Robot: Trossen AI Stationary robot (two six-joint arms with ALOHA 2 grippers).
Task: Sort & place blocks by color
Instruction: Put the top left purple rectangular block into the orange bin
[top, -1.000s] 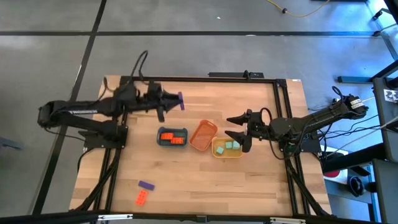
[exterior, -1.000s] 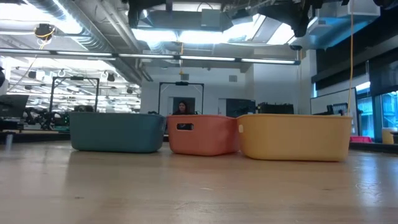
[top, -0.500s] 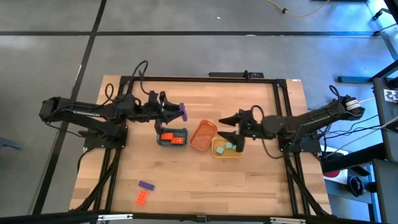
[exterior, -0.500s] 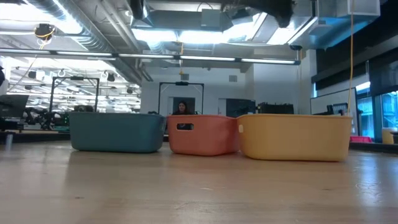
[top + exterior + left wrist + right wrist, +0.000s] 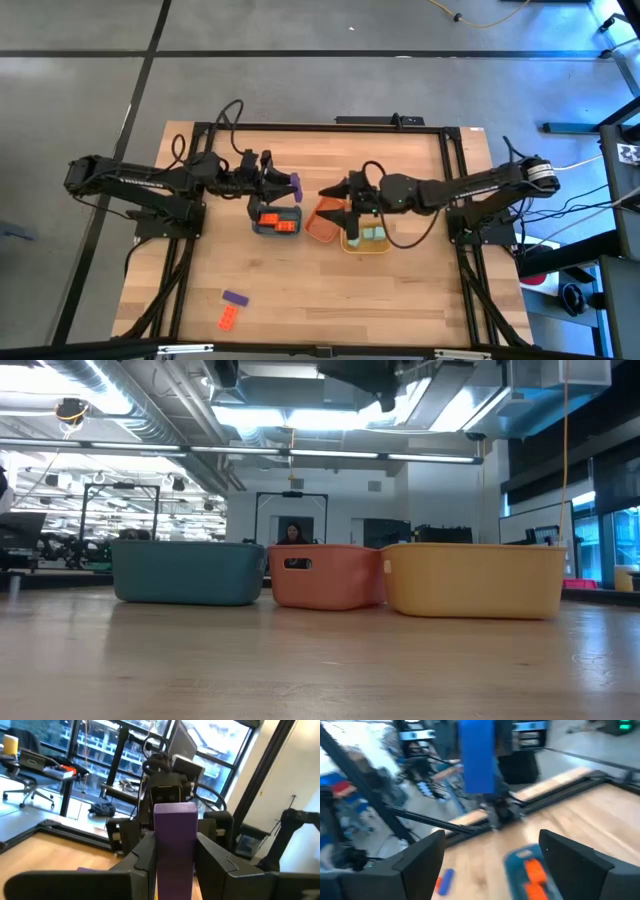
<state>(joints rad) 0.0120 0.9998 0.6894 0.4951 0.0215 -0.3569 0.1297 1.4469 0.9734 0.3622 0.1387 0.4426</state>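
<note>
Since a second ago my right gripper [image 5: 335, 202], fingers spread, has swung over the orange tray [image 5: 322, 226]; my left gripper [image 5: 290, 184] pinches a purple block [image 5: 295, 183], seemingly above the blue tray [image 5: 277, 229].

Three trays stand in a row on the wooden table [image 5: 300, 670]. The blue tray [image 5: 188, 572] is on the left, the orange tray [image 5: 325, 576] in the middle, and the yellow tray [image 5: 473, 580] on the right. A person [image 5: 293, 533] shows far behind.
</note>
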